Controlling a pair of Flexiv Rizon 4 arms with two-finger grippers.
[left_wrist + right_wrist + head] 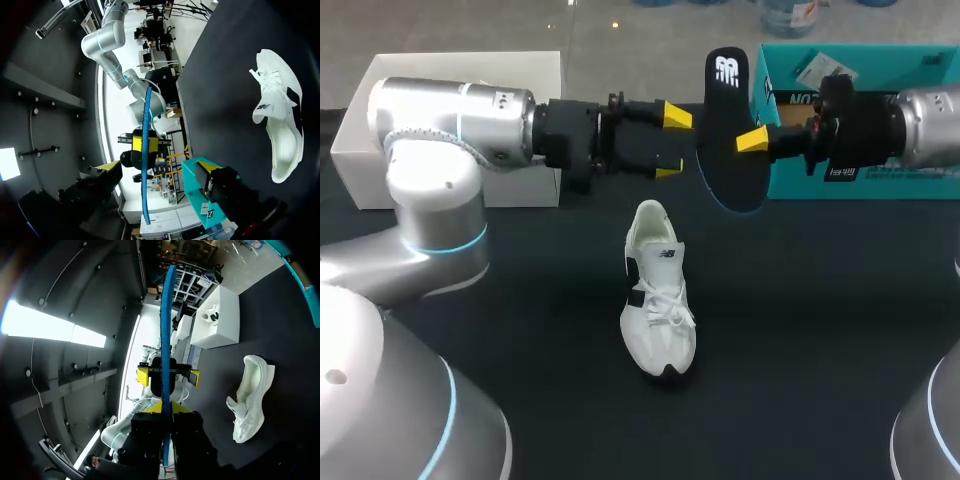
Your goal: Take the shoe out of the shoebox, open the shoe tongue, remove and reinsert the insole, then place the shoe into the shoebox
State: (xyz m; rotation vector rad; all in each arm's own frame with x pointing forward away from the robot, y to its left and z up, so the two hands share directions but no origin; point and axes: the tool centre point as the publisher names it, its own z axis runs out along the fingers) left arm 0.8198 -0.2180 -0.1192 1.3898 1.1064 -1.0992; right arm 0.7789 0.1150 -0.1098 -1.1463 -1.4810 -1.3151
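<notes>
Seemingly for a handover, the right gripper [748, 140], clamped on the insole [722, 125], holds it upright at upper centre; the left gripper [673, 143] faces it, jaws apart. The shoe [658, 300] lies mid-frame.

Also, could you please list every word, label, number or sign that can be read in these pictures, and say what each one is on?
None can be quoted with confidence.
On the insole: white logo near one end, not legible as words.
On the shoe: small dark side mark, too small.
On the shoebox: dark front-wall lettering, partly hidden behind the right arm; white label blurred.
On the right arm: white tag, blurred.
</notes>
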